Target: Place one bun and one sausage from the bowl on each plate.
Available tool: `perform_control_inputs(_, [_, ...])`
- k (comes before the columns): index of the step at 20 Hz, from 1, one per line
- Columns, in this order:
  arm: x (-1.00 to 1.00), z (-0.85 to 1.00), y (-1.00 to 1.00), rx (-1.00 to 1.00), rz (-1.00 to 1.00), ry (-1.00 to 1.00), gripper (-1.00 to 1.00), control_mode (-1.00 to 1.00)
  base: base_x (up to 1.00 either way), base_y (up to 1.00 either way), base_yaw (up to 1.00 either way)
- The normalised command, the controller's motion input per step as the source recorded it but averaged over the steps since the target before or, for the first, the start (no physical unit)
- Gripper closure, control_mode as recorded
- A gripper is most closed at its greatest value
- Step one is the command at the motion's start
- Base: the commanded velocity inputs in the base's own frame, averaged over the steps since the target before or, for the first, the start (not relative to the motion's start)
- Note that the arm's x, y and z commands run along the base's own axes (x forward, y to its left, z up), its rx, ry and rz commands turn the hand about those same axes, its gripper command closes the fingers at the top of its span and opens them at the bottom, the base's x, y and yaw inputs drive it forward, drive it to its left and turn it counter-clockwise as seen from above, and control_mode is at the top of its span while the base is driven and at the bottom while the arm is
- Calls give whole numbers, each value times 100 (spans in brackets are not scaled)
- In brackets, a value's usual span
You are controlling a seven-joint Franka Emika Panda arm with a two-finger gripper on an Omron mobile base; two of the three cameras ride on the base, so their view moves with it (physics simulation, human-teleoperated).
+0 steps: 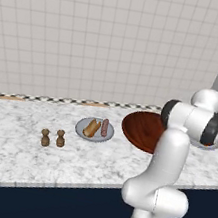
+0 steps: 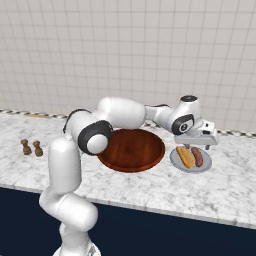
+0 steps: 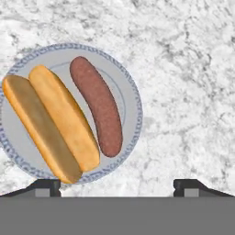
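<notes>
The dark red-brown bowl point(image 2: 131, 149) sits mid-counter, and its inside looks bare. Right of it lies a grey plate point(image 2: 206, 165) carrying a bun point(image 2: 184, 156) and a sausage point(image 2: 197, 156). My gripper point(image 2: 204, 143) hovers just above that plate, open and holding nothing. In the hand view the same plate point(image 3: 133, 105) fills the left half, with the split bun point(image 3: 50, 124) beside the sausage point(image 3: 96, 105), and my fingertips point(image 3: 46, 186) stand wide apart. The other plate point(image 1: 81, 127), left of the bowl point(image 1: 140, 129), also holds a bun point(image 1: 91, 128) and a sausage point(image 1: 105, 127).
Two small brown shakers point(image 1: 45, 137) point(image 1: 60, 138) stand on the marble counter point(image 1: 13, 145) left of the plates. A tiled wall point(image 1: 93, 37) backs the counter. The counter's front edge drops to a dark cabinet face point(image 2: 175, 230).
</notes>
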Motion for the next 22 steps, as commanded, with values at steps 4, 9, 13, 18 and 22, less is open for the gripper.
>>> perform_control_inputs(4, [-100,82,100,0,4,-2,-100,-100,0,0,0])
perform_control_inputs(9, [-83,69,100,-4,9,-2,-100,-100,0,0,0])
perform_control_inputs(13, [-71,13,100,-15,16,-23,-100,-100,0,0,0])
perform_control_inputs(18, [-36,0,75,-16,12,-24,-100,-100,0,0,0])
perform_control_inputs(22, [-29,0,9,-5,0,-30,-100,-100,0,0,0])
